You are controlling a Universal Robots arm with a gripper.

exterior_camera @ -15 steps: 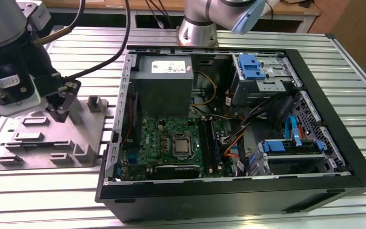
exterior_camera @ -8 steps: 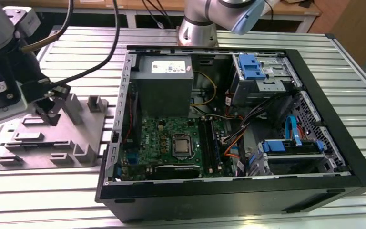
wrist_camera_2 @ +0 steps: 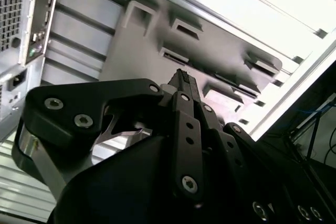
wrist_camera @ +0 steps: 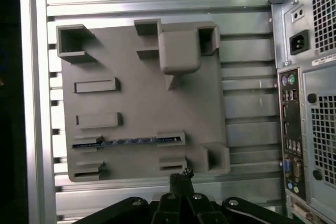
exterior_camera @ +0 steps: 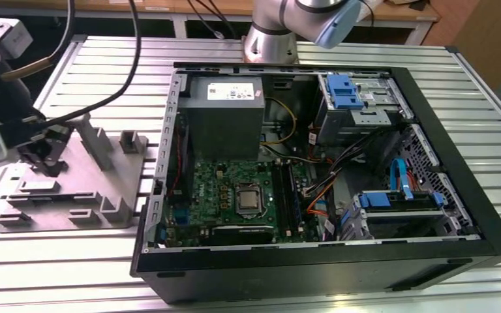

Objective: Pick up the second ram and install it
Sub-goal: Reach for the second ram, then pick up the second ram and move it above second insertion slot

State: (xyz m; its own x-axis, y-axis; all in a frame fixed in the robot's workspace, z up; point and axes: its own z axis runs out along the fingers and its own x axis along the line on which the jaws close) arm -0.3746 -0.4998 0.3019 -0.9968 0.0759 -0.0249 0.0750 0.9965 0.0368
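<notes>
Exterior view: gripper [exterior_camera: 46,160] is hovering over the grey fixture plate [exterior_camera: 76,195] at the left of the frame. It is well apart from the open PC case [exterior_camera: 320,261], which is sitting centre-right on the slatted table [exterior_camera: 102,65]. Fingertips [wrist_camera: 181,176] are sitting pressed together in both wrist views, gripping nothing. Second ram [wrist_camera: 128,141] is sitting in a slot on the fixture plate in the first wrist view, its board showing blue-green. Fingertips are hanging at the plate's edge, near the second ram and not touching it. Case rear panel [wrist_camera: 304,103] is standing just beside the plate.
</notes>
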